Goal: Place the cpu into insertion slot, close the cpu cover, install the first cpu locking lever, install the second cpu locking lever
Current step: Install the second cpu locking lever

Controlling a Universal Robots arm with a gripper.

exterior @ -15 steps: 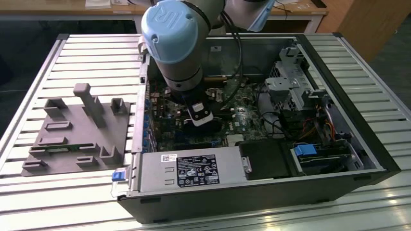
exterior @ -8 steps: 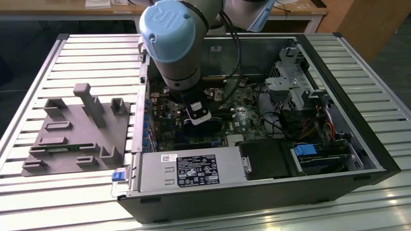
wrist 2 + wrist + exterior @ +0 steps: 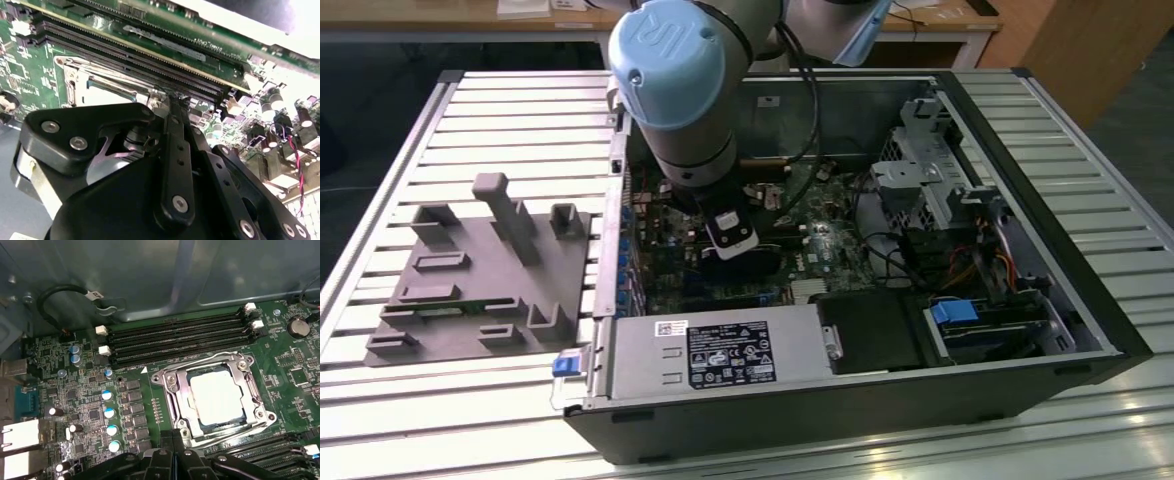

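Silvery-grey square cpu (image 3: pixel 216 399) lies flat in the black-framed insertion slot (image 3: pixel 186 426) on the green circuit board (image 3: pixel 75 390), thin metal cpu cover (image 3: pixel 172 382) framing it, while the black claw (image 3: pixel 173 452), fingers pressed together and empty, hovers beside the socket.

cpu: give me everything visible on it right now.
The cpu is a flat square chip with a pale silvery metal top, lying level in the insertion slot on the green board. The cpu cover, a shiny metal frame, lies down around it, its window leaving the chip's top exposed. Black memory slots run along one side. In the first wrist view the gripper sits just off the socket's edge, not touching the chip.
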